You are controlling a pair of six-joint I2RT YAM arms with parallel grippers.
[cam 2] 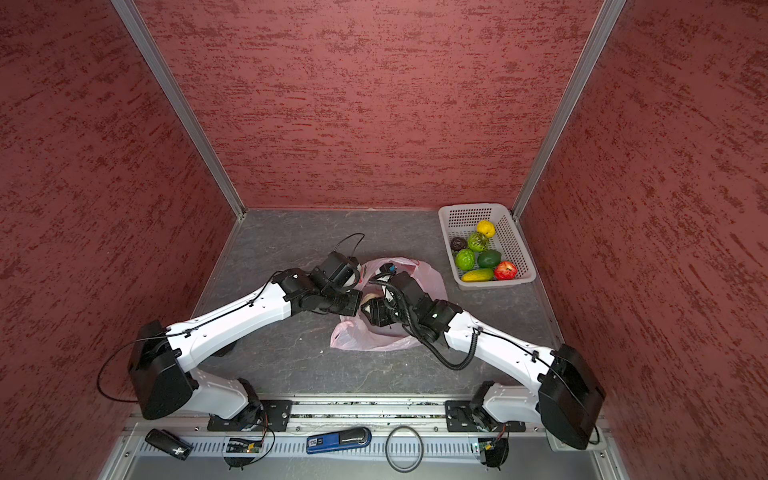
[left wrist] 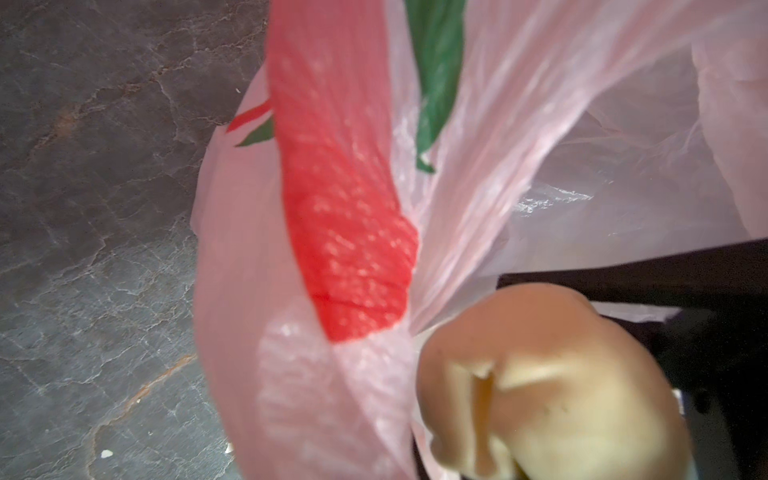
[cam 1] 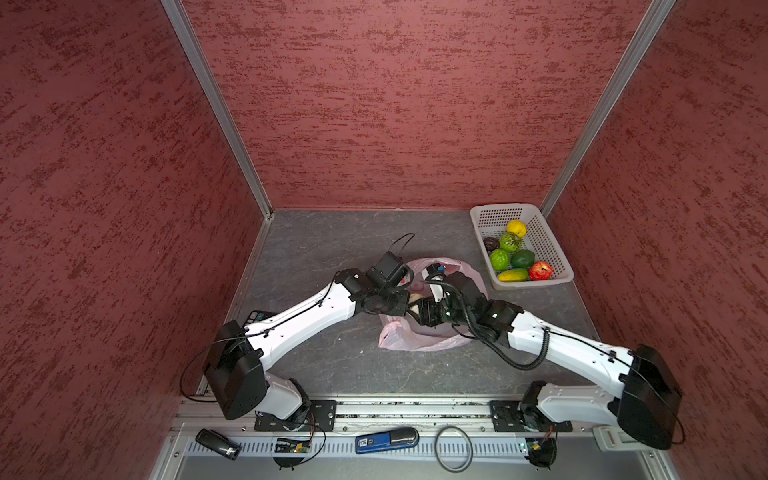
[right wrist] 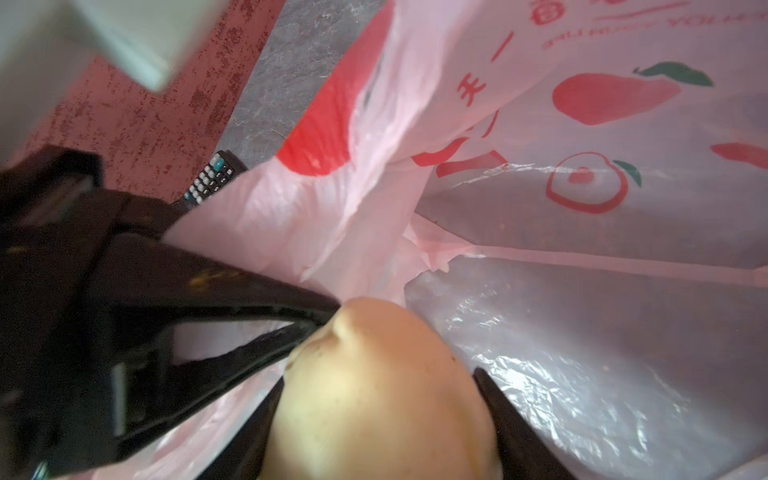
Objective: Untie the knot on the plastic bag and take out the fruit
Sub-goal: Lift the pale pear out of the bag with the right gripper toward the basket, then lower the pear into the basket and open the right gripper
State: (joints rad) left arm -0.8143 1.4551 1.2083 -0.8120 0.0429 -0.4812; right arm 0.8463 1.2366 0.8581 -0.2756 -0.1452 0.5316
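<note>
Nearly done: pinching thin pink plastic bag (cam 1: 419,338) with closed left gripper (right wrist: 328,309), clasping seemingly last cream-white fruit (left wrist: 540,386) with right gripper (right wrist: 378,380).

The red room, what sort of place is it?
Probably a robot test booth: red walls box in a grey table, two robot arms stand on a metal rail, and fruit lies in a white basket.

The bag (cam 1: 399,338) lies mid-counter (cam 1: 316,257) between the arms. A basket (cam 1: 555,249) stands behind it to the right, in the far corner, with fruits (cam 1: 523,258) in it. Another fruit (right wrist: 365,365) sits in the right gripper's (right wrist: 380,399) jaws, over the bag's mouth. A remote (cam 1: 259,316) lies left of the bag, under the left arm.
</note>
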